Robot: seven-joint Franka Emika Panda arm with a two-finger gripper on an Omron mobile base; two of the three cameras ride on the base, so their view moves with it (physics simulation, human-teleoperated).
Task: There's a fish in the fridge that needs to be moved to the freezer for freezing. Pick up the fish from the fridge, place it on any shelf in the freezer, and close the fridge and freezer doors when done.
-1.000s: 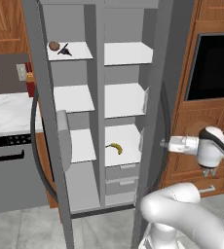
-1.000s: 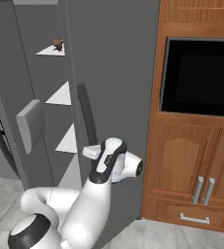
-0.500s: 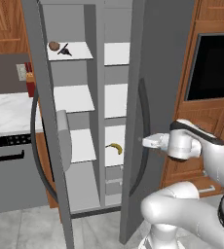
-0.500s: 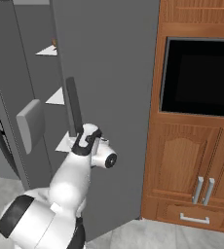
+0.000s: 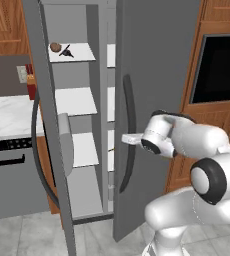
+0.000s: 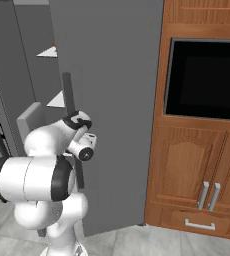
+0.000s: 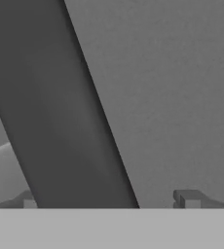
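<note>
The fish (image 5: pixel 67 51), small and dark, lies on the top shelf (image 5: pixel 79 52) of the freezer (image 5: pixel 77 130), beside a round brown lump (image 5: pixel 55 47). The freezer door (image 5: pixel 49 135) stands open at the left. The fridge door (image 5: pixel 157 60) is swung most of the way across the fridge (image 5: pixel 110 107), leaving a thin strip of white shelf edges showing. My gripper (image 5: pixel 126 139) is open at that door's vertical bar handle (image 5: pixel 130 115). In the hand view the dark handle (image 7: pixel 60 121) runs between the fingertips (image 7: pixel 187 198) of the gripper (image 7: pixel 109 202), against the grey door face (image 7: pixel 172 87).
A marble counter (image 5: pixel 7 112) and a dark oven front (image 5: pixel 7 175) sit left of the unit. Wooden cabinets with a black built-in oven (image 6: pixel 207 80) and lower doors (image 6: pixel 187 175) stand to the right. Grey floor tiles (image 6: pixel 152 242) lie in front.
The fridge door has swung from wide open to nearly shut, my arm moving left with its handle. The banana and fridge shelves are now mostly hidden behind it. The fish has not moved.
</note>
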